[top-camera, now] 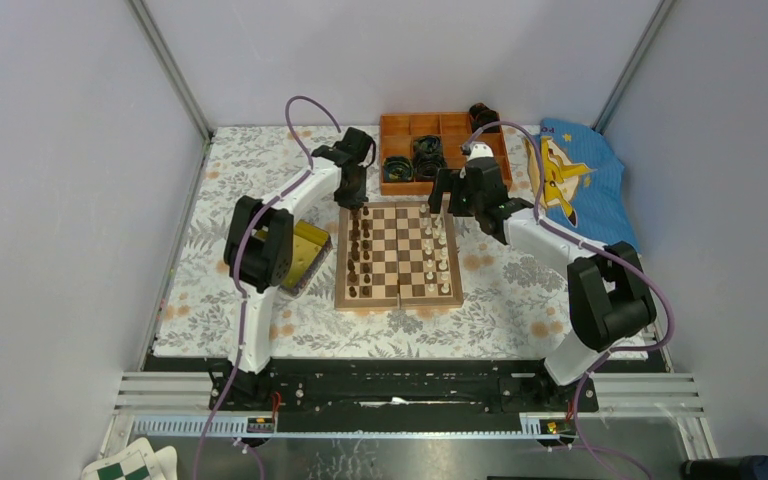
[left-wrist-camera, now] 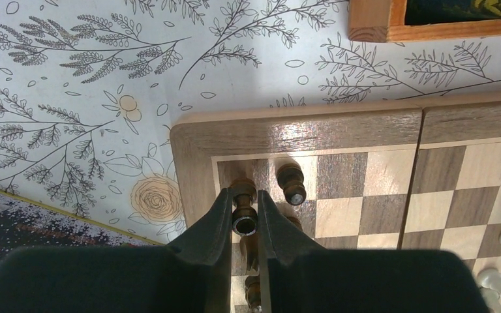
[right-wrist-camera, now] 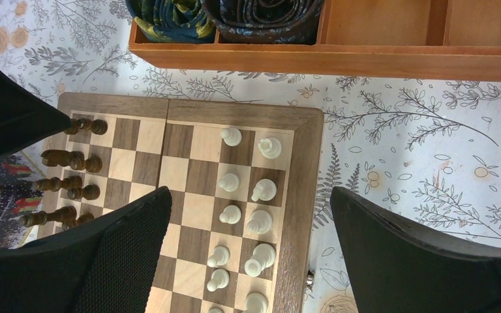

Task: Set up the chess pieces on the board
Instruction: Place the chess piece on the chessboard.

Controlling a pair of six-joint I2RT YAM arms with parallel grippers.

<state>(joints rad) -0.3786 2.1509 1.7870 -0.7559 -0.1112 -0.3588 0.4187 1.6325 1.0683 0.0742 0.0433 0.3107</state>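
Lighting's bright and even from overhead, shadows are soft. Some glare on the board (left-wrist-camera: 300, 130) border in the left wrist view, and the close-up left gripper (left-wrist-camera: 244, 212) looks slightly blurry.

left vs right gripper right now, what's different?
Jaws: the left gripper is shut on a dark chess piece; the right gripper stands wide open, holding nothing.
Place: the left gripper is at the far-left corner of the board, by the dark pieces; the right gripper hangs over the pale pieces on the right side.
Shared: both have black fingers and sit at the board's far end, near the orange box.
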